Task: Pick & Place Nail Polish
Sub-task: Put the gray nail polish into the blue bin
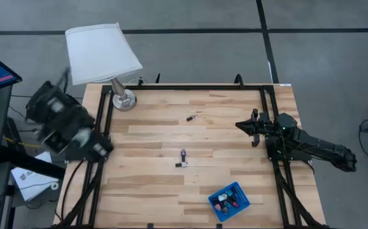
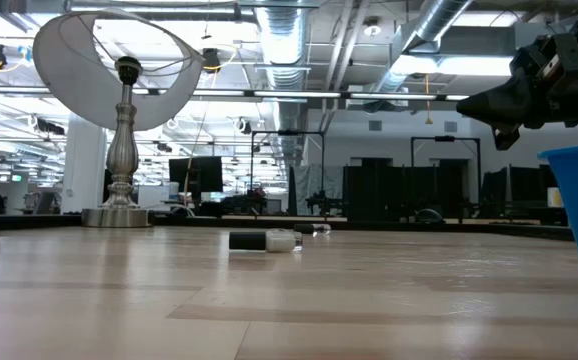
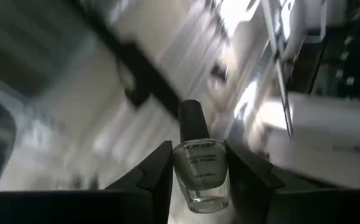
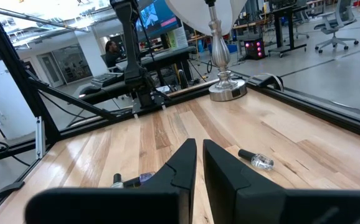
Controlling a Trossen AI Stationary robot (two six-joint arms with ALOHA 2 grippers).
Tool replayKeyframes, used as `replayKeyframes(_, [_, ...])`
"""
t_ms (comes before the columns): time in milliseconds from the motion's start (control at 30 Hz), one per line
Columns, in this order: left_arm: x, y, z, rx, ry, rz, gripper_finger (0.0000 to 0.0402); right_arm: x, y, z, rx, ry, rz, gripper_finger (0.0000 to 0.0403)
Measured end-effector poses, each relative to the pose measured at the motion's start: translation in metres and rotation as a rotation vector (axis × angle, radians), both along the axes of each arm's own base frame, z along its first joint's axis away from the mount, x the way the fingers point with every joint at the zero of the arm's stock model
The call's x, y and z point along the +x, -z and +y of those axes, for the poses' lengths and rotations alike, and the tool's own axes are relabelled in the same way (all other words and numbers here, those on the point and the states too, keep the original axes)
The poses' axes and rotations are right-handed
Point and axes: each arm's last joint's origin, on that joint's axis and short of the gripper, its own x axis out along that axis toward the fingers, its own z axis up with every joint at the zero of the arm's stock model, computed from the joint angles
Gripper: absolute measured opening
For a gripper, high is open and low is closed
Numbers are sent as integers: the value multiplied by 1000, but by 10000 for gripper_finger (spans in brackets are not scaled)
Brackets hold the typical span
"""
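Observation:
My left gripper (image 3: 195,148) is shut on a nail polish bottle (image 3: 200,169) with a pale grey-white body and a black cap. The raised left arm (image 1: 63,124) shows blurred at the table's left edge. Three more nail polish bottles lie on their sides on the wood. A clear one (image 1: 193,117) is at the middle far part. A purple one (image 1: 183,154) and a dark-capped white one (image 1: 181,165) lie at the centre. My right gripper (image 4: 199,155) is shut on nothing and hovers level at the right side (image 1: 242,125). My left gripper pinches the bottle's glass body (image 3: 179,171) between its two fingers, one on each side. The black cap (image 3: 192,121) sticks out beyond the fingertips, in line with them. The bottle is lifted clear of the table.
A small blue tray (image 1: 238,191) with several bottles in it sits near the front right. A lamp with a white shade (image 1: 101,54) and a metal base (image 1: 123,99) stands at the far left corner. Black rails (image 1: 270,127) run along the table's sides.

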Motion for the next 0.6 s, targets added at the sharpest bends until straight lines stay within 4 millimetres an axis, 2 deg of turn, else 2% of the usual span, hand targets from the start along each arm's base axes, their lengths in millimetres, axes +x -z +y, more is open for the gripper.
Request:
replayKeyframes(133, [23, 4, 23, -288, -94, 189, 114, 0, 0, 0, 0, 0, 0, 21])
replayKeyframes(300, [60, 17, 64, -621, -152, 338, 114, 0, 0, 0, 0, 0, 0, 21])
replayKeyframes(467, [103, 45, 100, -853, -94, 552, 114, 0, 0, 0, 0, 0, 0, 21])
replayKeyframes(600, [139, 75, 116, -959, 32, 759, 114, 0, 0, 0, 0, 0, 0, 21])
